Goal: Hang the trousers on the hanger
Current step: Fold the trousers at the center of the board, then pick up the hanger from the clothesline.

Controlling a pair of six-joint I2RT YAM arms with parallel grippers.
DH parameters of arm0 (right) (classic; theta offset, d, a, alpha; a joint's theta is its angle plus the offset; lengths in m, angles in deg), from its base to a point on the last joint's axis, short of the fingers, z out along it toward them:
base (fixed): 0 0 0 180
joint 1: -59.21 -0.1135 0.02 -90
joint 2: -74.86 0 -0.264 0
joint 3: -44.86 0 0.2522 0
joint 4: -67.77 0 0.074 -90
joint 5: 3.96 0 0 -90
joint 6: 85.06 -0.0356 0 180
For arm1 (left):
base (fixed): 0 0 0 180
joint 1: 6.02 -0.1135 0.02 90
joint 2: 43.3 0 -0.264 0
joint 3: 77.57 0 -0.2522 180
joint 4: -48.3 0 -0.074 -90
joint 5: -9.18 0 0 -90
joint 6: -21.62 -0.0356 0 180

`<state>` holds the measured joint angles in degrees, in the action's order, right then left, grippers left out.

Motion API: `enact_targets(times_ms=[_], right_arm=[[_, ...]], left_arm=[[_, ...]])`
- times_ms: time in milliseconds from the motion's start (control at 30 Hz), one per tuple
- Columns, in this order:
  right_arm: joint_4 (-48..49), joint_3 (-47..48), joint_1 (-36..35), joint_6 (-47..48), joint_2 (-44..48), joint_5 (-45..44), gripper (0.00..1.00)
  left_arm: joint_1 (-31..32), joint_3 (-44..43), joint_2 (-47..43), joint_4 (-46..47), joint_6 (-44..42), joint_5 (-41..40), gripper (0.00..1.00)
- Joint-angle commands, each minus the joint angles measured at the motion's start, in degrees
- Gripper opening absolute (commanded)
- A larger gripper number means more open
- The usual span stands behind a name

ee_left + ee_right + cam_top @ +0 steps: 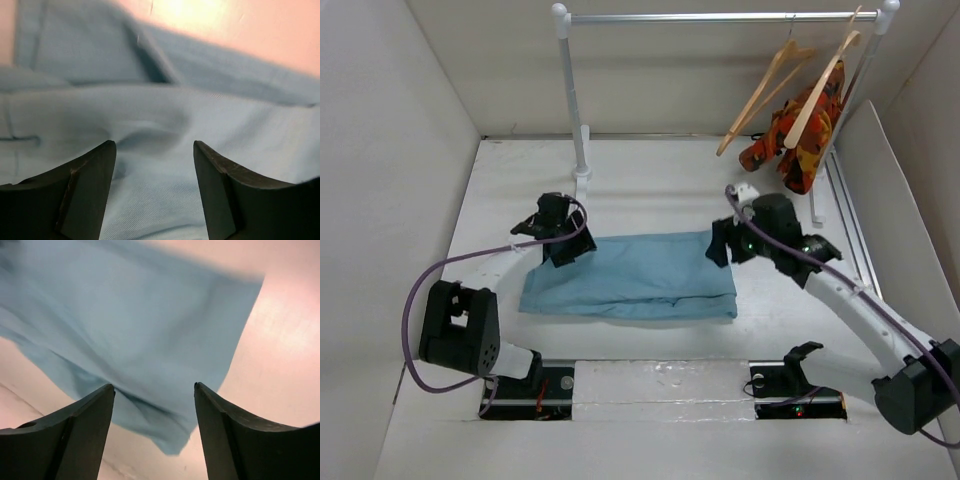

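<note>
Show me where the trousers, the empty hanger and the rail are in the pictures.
trousers [635,275], top view, middle of the folded cloth.
empty hanger [751,105], top view, on its long lower wooden arm.
rail [720,17], top view, middle of the horizontal bar.

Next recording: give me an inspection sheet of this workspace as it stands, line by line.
Surface: white table, trousers lying on it.
Job's things: trousers folded flat mid-table; hanger bare, on the rack at the back right.
Clutter: second hanger with orange-red cloth, beside the bare one.
Grippers: left gripper open, over the trousers' far left corner; right gripper open, at their far right corner.
Cables: purple cable loops off the left arm; another runs along the right arm.
Surroundings: white walls on three sides.
</note>
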<state>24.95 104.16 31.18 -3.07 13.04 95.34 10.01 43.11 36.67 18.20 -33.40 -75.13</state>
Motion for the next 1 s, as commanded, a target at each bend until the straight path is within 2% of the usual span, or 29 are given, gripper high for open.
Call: enact_targets(times_ms=[0, 67, 133, 167, 200, 267, 333, 433, 467, 600, 833, 900, 967], right_arm=[[-2.06, 15.33, 2.97, 3.7, 0.31, 5.8, 0.71], [-1.18, 26.41, 4.47, 3.97, -1.28, 7.04, 0.71], [2.41, 35.52, 7.62, 4.06, -4.69, 8.01, 0.72], [3.47, 38.11, 9.03, 3.45, -6.1, 8.19, 0.71], [5.05, 40.92, 10.61, 2.31, -7.6, 8.54, 0.7], [6.38, 47.84, 15.27, -0.23, -12.69, 8.72, 0.74], [7.25, 51.39, 17.56, -2.0, -16.21, 6.35, 0.81], [9.9, 56.57, 21.08, -5.6, -22.8, 7.57, 0.83], [11.03, 60.85, 22.22, -7.27, -27.43, 8.53, 0.84], [9.82, 64.83, 22.75, -9.47, -32.29, 8.02, 0.85], [9.12, 66.6, 22.06, -12.64, -38.01, 4.77, 0.84], [9.28, 65.91, 21.18, -12.9, -38.02, 1.96, 0.83], [12.6, 63.55, 21.18, -14.13, -38.19, 2.91, 0.83]], left_arm=[[-0.91, -9.0, -0.69, -1.86, -1.41, -6.05, 0.59], [1.62, -13.73, -0.95, -1.59, -1.49, -3.32, 0.56], [4.43, -16.39, -1.48, -1.15, -2.98, -2.36, 0.46], [7.4, -17.79, -1.65, -0.8, -3.25, -2.09, 0.27], [8.91, -18.07, -1.48, 0.16, -3.43, -1.57, 0.15], [12.68, -17.72, -0.69, 0.96, -3.61, 0.19, 0.0], [14.63, -17.2, 0.54, 1.83, -2.73, 0.46, 0.0], [16.57, -14.12, -0.24, 5.52, -2.37, 2.65, 0.0], [17.1, -12.2, -1.03, 7.01, -2.72, 2.83, 0.0], [17.72, -10.61, -0.6, 7.63, -3.08, 5.46, 0.0], [17.72, -7.62, 5.81, 6.76, -3.79, 12.57, 0.0], [16.06, -7.35, 9.85, 6.06, -3.61, 14.08, 0.0], [14.13, -7.35, 12.04, 6.49, -3.61, 13.73, 0.0]])
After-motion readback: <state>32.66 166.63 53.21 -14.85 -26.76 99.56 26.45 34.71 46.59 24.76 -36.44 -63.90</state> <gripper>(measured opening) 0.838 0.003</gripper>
